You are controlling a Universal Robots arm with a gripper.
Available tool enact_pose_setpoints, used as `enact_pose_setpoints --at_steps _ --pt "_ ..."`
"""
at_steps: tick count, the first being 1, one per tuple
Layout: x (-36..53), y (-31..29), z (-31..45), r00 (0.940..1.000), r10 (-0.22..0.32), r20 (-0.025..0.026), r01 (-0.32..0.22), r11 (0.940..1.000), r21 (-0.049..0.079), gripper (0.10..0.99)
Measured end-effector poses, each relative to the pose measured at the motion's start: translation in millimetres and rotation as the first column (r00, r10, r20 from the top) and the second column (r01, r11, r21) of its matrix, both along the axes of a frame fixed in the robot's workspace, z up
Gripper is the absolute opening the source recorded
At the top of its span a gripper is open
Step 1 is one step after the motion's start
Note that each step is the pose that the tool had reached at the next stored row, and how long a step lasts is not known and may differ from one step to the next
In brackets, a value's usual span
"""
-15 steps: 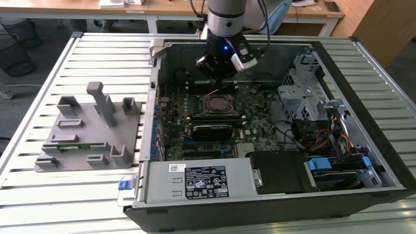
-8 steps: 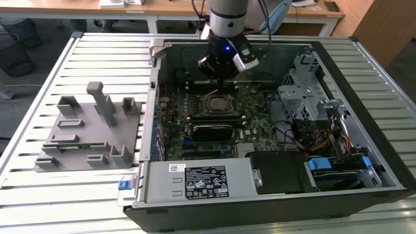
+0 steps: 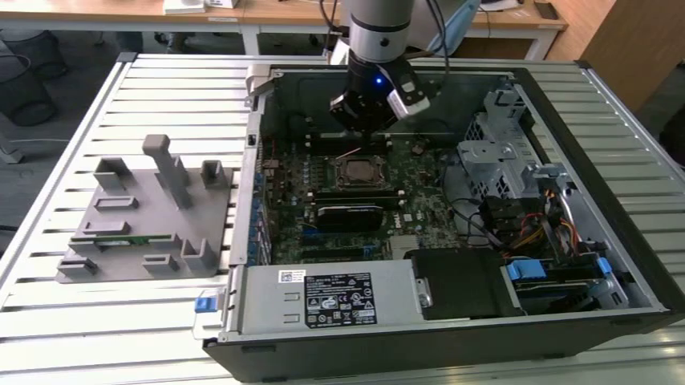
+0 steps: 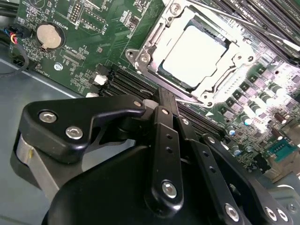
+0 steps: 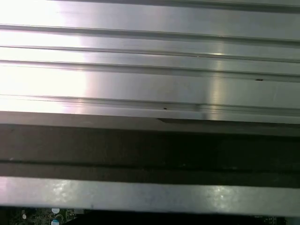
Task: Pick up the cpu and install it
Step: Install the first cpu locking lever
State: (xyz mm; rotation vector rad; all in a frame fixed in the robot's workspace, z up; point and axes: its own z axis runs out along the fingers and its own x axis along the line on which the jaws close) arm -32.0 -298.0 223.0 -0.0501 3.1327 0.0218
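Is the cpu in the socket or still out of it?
In. The cpu lies flat inside the socket's metal frame in the second wrist view.

I see the cpu (image 4: 194, 55), a silvery-white square, lying flat in its metal-framed socket (image 4: 145, 58), upper centre of the second wrist view.

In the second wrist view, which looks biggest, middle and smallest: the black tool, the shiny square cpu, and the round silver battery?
1. The tool, but it sits closest to the camera, so it may only look biggest.
2. The cpu, lying in its socket.
3. The round battery.
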Motion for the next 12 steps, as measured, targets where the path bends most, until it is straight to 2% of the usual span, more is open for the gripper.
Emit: enact_pose_setpoints --at_steps 12 --pt "4.3 0.4 -6.4 1.0 0.0 0.0001 0.0 1.0 0.0 0.106"
